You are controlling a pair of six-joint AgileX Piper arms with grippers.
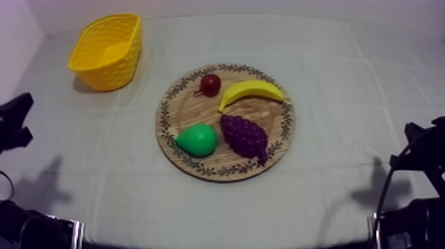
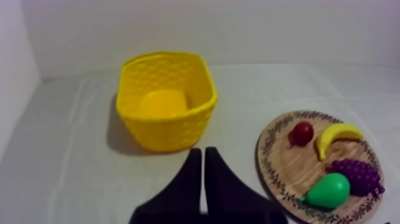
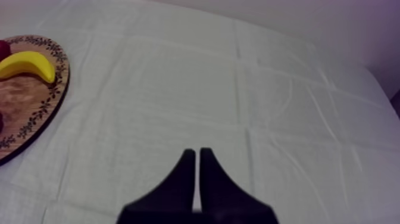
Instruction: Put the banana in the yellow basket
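A yellow banana (image 1: 251, 92) lies on the far right part of the round wooden board (image 1: 278, 142) at the table's middle. The empty yellow basket (image 1: 108, 50) stands at the far left. In the left wrist view my left gripper (image 2: 202, 154) is shut on nothing, just in front of the basket (image 2: 165, 100), with the banana (image 2: 336, 137) on the board (image 2: 275, 168) off to its side. My right gripper (image 3: 197, 155) is shut on nothing over bare cloth, well away from the banana (image 3: 28, 64) on the board (image 3: 41, 110).
Also on the board are a small red fruit (image 1: 210, 84), a green pear (image 1: 197, 140) and purple grapes (image 1: 244, 136). Both arms are at the table's left (image 1: 14, 122) and right (image 1: 420, 155) edges. A wall rises behind the table.
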